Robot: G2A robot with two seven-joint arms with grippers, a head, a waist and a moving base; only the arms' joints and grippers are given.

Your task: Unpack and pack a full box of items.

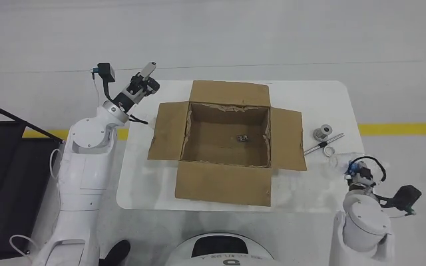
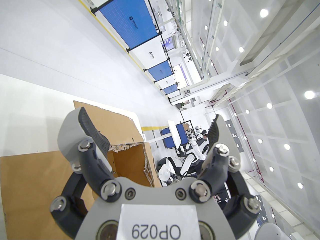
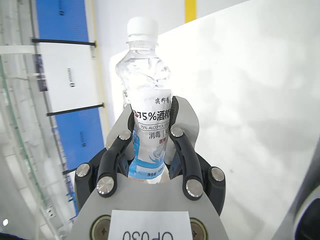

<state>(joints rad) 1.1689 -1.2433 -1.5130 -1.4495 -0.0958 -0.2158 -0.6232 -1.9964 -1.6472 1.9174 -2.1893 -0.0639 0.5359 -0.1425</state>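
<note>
An open cardboard box (image 1: 226,181) sits mid-table with all its flaps folded out. A single small dark item (image 1: 241,138) lies on its floor. My left gripper (image 1: 150,68) (image 2: 150,128) is raised beyond the table's far left corner, open, with nothing between its fingers; the box's left flap (image 2: 37,176) lies nearer and to its right. My right gripper (image 1: 354,170) (image 3: 152,116) is at the table's right edge, shut on a clear bottle (image 3: 143,76) with a white cap and a blue-and-white label. The bottle (image 1: 337,160) points toward the box.
To the right of the box a metal rod (image 1: 324,142) lies on the white table (image 1: 313,193), with a small roll (image 1: 324,131) beside it and another roll (image 1: 329,150) just nearer. A black frame (image 1: 16,153) stands left of the table.
</note>
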